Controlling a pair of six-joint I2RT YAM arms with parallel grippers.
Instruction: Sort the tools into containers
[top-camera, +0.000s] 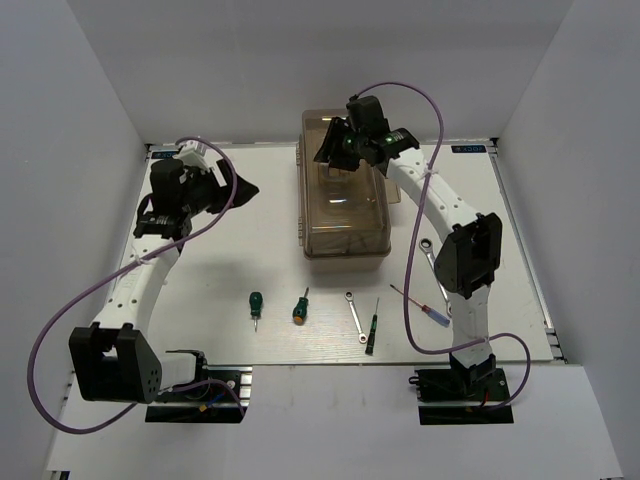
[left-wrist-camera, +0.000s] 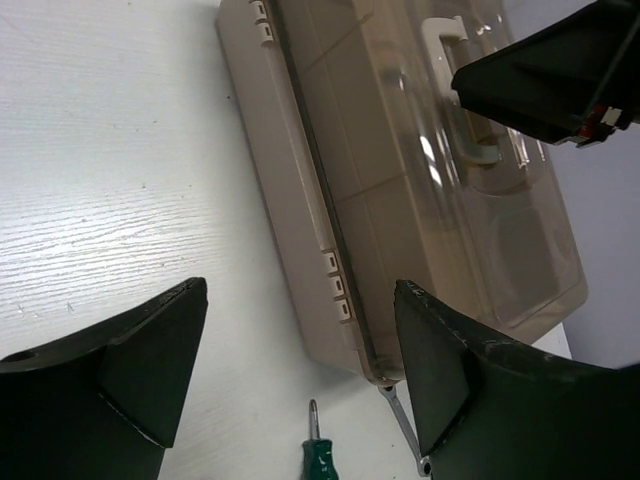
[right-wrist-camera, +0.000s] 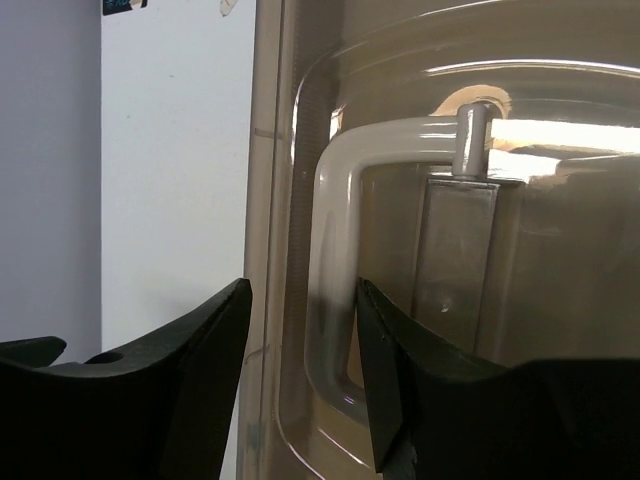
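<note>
The toolbox (top-camera: 345, 205) lies shut at the table's middle back, with a translucent brown lid over a beige base. My right gripper (top-camera: 337, 150) is open over the lid's far left part. In the right wrist view my right gripper (right-wrist-camera: 302, 290) has its fingers on either side of the beige handle (right-wrist-camera: 335, 250), and I cannot tell if they touch it. My left gripper (top-camera: 236, 190) is open and empty, left of the box. Along the front lie two green screwdrivers (top-camera: 256, 304) (top-camera: 300, 306), a wrench (top-camera: 356, 316), a black screwdriver (top-camera: 372, 326), a red-and-blue one (top-camera: 422, 306) and a second wrench (top-camera: 430, 252).
The left wrist view shows the toolbox's long side (left-wrist-camera: 300, 200) with its latches, a green screwdriver (left-wrist-camera: 320, 455) and a wrench (left-wrist-camera: 405, 425) at the box's near corner. White walls enclose the table on three sides. Purple cables loop off both arms.
</note>
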